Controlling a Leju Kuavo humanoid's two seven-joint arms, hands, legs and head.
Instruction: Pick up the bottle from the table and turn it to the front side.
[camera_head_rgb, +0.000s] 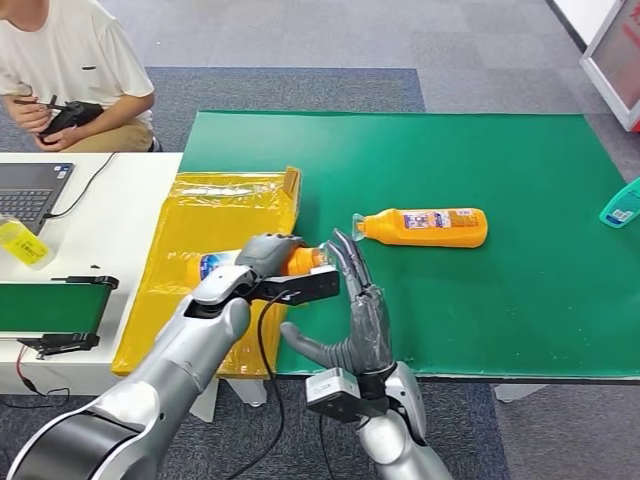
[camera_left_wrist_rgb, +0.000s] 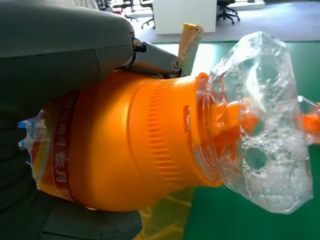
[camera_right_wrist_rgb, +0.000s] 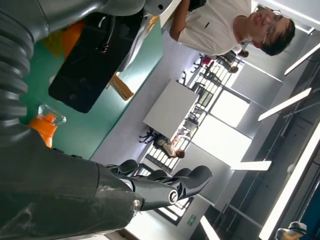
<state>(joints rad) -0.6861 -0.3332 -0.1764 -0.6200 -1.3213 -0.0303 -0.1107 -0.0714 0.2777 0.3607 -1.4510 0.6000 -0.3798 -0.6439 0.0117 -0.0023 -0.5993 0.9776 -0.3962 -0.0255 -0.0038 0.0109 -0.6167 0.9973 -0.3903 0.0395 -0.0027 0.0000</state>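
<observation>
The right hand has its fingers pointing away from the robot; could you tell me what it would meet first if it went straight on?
Probably the clear cap of the bottle lying on the table, just beyond the right hand; depth is unclear.

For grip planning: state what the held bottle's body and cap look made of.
Bottle body: opaque orange plastic, apparently, smooth and slightly glossy, with fine ribbing near the neck. Cap: clear hard-looking plastic; bubbles show through it. The left robot hand grips the body.

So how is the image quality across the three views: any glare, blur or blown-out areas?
Head view: even light, sharp, faint sheen on the yellow bag. Left wrist view: the orange bottle is in focus, highlights glint on its clear cap, background soft. Right wrist view: ceiling lights and windows blown out, right hand dark against them.
</observation>
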